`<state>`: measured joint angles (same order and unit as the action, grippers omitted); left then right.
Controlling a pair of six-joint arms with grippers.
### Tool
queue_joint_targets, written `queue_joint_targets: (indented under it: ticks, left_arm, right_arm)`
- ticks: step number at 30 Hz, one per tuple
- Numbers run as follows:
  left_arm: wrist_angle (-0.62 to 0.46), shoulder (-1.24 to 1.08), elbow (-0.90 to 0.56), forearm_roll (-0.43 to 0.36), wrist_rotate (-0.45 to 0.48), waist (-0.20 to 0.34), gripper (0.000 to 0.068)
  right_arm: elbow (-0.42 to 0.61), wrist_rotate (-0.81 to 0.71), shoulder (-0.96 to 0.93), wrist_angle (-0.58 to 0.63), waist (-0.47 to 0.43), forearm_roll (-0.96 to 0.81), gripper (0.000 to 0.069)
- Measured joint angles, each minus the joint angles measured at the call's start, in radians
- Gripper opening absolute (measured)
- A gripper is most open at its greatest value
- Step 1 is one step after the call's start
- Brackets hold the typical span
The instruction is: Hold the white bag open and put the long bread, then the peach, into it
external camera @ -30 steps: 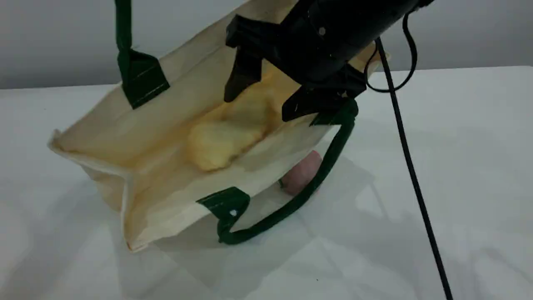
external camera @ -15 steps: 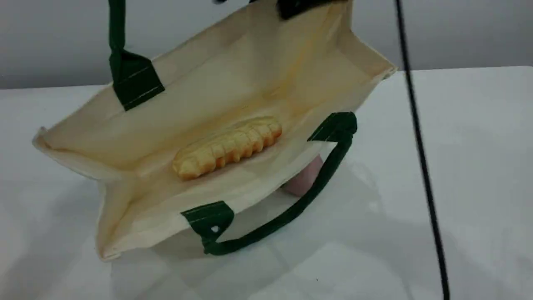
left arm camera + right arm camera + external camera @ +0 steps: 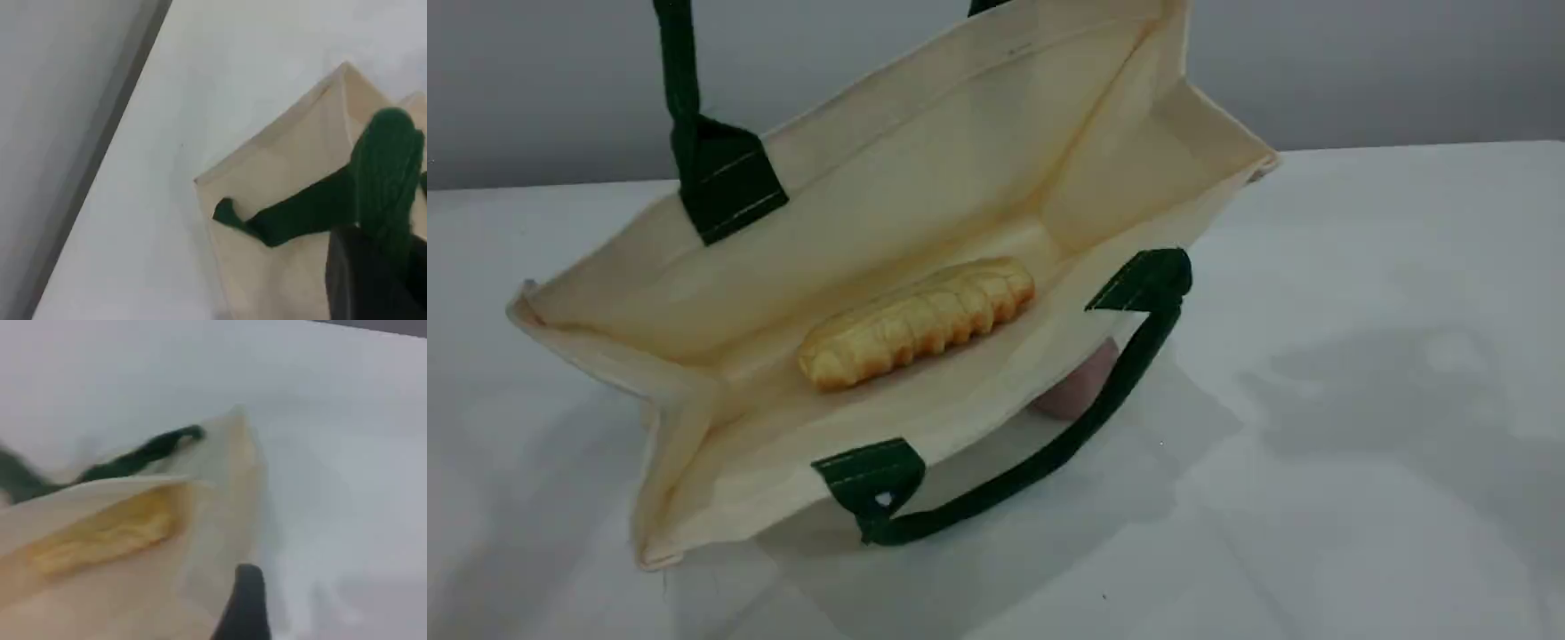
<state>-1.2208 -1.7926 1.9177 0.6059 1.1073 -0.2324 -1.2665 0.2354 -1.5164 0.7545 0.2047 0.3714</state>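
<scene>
Your left gripper (image 3: 373, 267) pinches the strap (image 3: 313, 210), holding the bag (image 3: 925, 160) open; bread (image 3: 918, 322) inside. Right fingers (image 3: 245, 603) spread above it. Peach (image 3: 1083, 384) sits outside, behind the near wall.

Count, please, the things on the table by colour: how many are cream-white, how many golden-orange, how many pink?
Cream-white: 1, the white bag, lying open on the table
Golden-orange: 1, the long bread, inside the bag
Pink: 1, the peach, outside, partly hidden behind the bag's front wall and its green handle
Total: 3
</scene>
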Motion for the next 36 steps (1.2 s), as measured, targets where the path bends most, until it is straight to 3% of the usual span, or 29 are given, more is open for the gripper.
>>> queue_joint_targets:
  ticks: [7,21,36]
  left_arm:
    - [-0.002,0.001,0.0,-0.008,-0.04,0.013,0.0088]
    - [-0.001,0.049,0.0,-0.004,-0.055,0.208,0.0088]
    - [-0.001,0.051,0.0,-0.05,-0.102,0.213,0.0088]
  right_arm:
    - [0.001,0.001,-0.004,-0.003,-0.06,-0.068,0.0587]
    - [0.003,0.001,-0.121,-0.028,-0.059,-0.106,0.0587]
    - [0.003,0.003,-0.405,-0.074,0.02,-0.03,0.0587]
